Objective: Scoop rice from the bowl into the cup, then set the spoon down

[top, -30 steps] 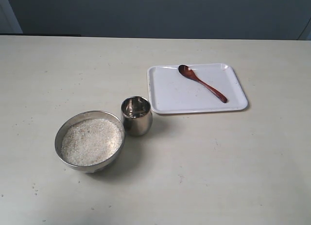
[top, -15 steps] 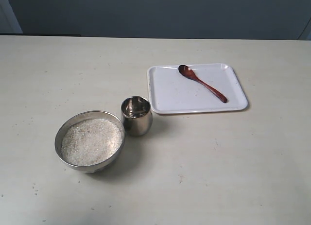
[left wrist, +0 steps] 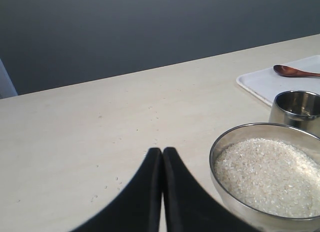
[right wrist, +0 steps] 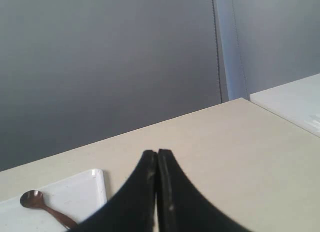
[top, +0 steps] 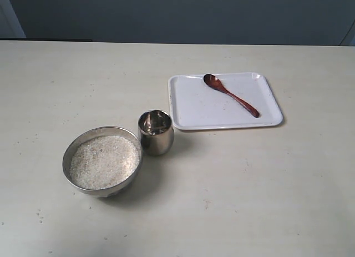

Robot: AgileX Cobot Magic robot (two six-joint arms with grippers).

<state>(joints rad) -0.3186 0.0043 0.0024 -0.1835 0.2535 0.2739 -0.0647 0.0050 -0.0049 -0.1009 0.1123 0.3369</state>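
A dull metal bowl [top: 77, 182] heaped with off-white rice [top: 104, 161] sits on the table at the front left. The shiny steel cup [top: 156, 132] stands upright just beside the bowl, apart from it. A reddish-brown wooden spoon [top: 231, 94] lies on a white tray [top: 191, 108] behind the cup. Neither gripper shows in the exterior view. My left gripper [left wrist: 162, 150] is shut and holds nothing, hovering beside the bowl [left wrist: 225, 202], with the rice [left wrist: 270, 174], cup [left wrist: 298, 107] and spoon [left wrist: 295, 71] beyond. My right gripper [right wrist: 157, 152] is shut and empty, near the tray [right wrist: 75, 194] and spoon [right wrist: 40, 204].
The beige table [top: 249, 190] runs wide around the objects. A few stray rice grains [left wrist: 107, 184] lie on it near my left gripper. A dark wall [top: 177, 13] stands behind the table's far edge. A second pale surface [right wrist: 295, 104] shows in the right wrist view.
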